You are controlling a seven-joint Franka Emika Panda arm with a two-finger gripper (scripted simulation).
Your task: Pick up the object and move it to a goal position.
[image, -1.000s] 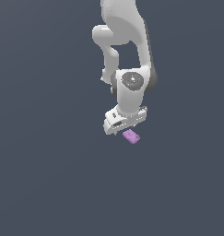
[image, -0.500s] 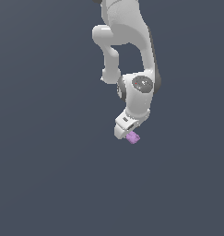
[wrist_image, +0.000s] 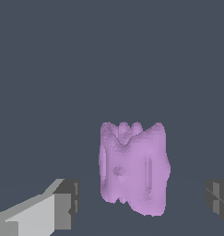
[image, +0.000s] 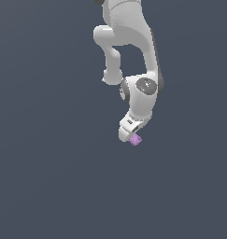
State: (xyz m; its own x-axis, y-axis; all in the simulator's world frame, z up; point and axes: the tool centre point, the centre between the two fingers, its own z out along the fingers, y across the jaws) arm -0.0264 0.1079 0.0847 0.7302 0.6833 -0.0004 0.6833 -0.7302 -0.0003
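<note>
So in the wrist view, going left to right: one finger of the gripper is sitting off to one side, then the light-purple object is lying in the gap, then the other finger is poking in at the far edge. Both fingers are standing clear of the block with dark floor showing on either side of it, so the pincer is spread wide and not squeezing anything. In the exterior view the arm is hanging down with the gripper right over the object, which is peeking out just beside the fingertips on the exterior view's right. Whether the block is resting on the floor I can't say for sure, but it looks like it. Progress-wise I'd call this early: lined up over the block, nothing grabbed yet. Closing on it, lifting and carrying it to the goal is all left, and no goal marker is showing anywhere.
</note>
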